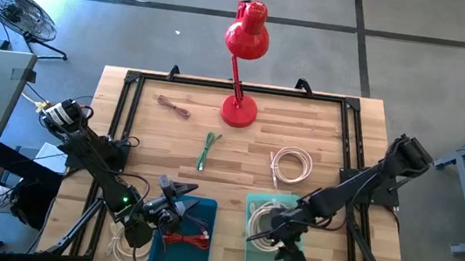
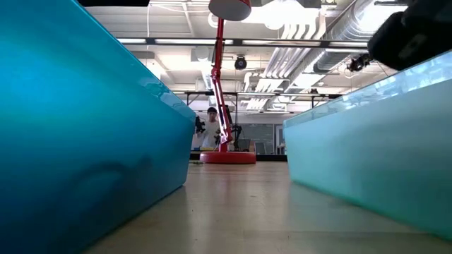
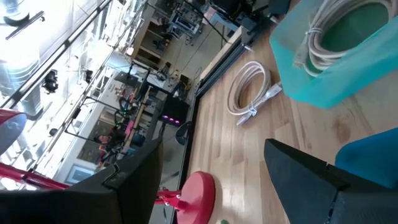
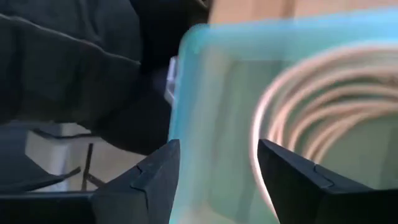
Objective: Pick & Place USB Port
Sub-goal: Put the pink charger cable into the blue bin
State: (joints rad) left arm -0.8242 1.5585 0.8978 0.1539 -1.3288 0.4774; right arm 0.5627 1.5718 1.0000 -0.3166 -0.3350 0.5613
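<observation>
Left hand (image 1: pixel 174 196) hangs over the blue bin (image 1: pixel 193 249), fingers spread, gripping nothing; a red cable (image 1: pixel 187 240) lies in that bin. Brown cable (image 1: pixel 174 106) and green cable (image 1: pixel 206 150) lie on the surface (image 1: pixel 321 123), near the red lamp (image 1: pixel 244 61). A white cable (image 1: pixel 292 165) lies coiled on the wood just beyond the teal bin (image 1: pixel 256 205). Right hand (image 1: pixel 288 247) sits over the teal bin, fingers apart, empty, above a white coil (image 4: pixel 323 118) inside.

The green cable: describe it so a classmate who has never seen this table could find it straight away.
Start at the red lamp standing at the far edge of the table. Just in front of its base, slightly left, lies the green cable on bare wood. It is thin, folded and green; the white cable is coiled, and the brown cable lies farther back.
</observation>
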